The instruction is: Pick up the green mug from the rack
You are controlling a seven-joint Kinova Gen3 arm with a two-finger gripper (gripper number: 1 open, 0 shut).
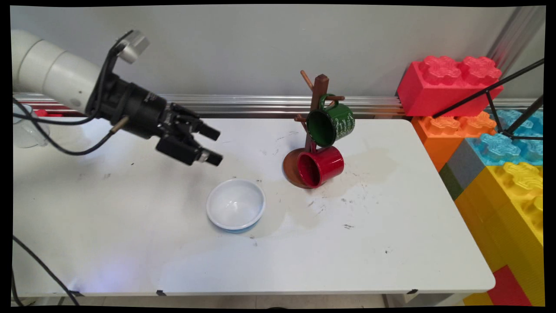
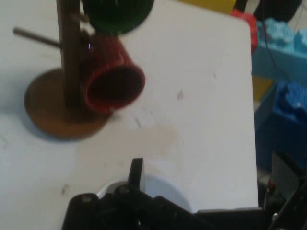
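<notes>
Main view: gripper [image 1: 216, 145] points right, tilted down, above table [image 1: 130, 243], fingers spread wide, holding nothing. White bowl [image 1: 236, 204] upright just below-right. Further right, mug tree [image 1: 316, 117] holds green mug [image 1: 330, 121], red mug [image 1: 320, 166], mouths facing near-left.

Glossy enamel-look red mug [image 1: 320, 166] and green mug [image 1: 330, 123]; brown wooden rack [image 1: 318, 104].

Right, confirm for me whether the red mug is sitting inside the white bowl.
No, the red mug hangs on the brown mug tree, apart from the white bowl, which stands empty on the table.
</notes>
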